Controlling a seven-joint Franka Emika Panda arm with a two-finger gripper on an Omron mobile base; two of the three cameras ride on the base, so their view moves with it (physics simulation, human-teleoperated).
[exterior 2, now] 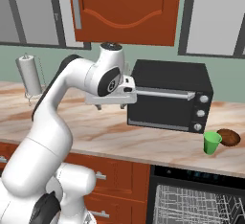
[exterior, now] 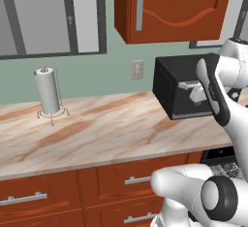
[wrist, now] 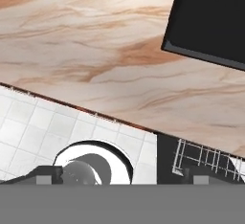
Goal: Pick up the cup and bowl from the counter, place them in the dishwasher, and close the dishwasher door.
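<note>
The small green cup (exterior 2: 211,142) stands on the marbled counter (exterior 2: 124,139) at the right, in front of the black toaster oven. The brown bowl (exterior 2: 228,137) sits just behind and to the right of it, close beside it. Below them the dishwasher (exterior 2: 196,174) is open, with its pale wire rack (exterior 2: 191,204) (wrist: 206,157) showing. The dishwasher door is out of view. My gripper (exterior 2: 111,106) (exterior: 197,97) (wrist: 122,177) hangs open and empty above the counter, left of the toaster oven and well left of the cup.
A black toaster oven (exterior 2: 170,96) (exterior: 181,88) with a silver handle stands at the back of the counter. A paper towel roll (exterior: 47,92) on a wire stand is far left. Red-brown wall cabinets (exterior 2: 127,7) hang overhead. Drawers (exterior: 101,182) with bar handles sit below the counter.
</note>
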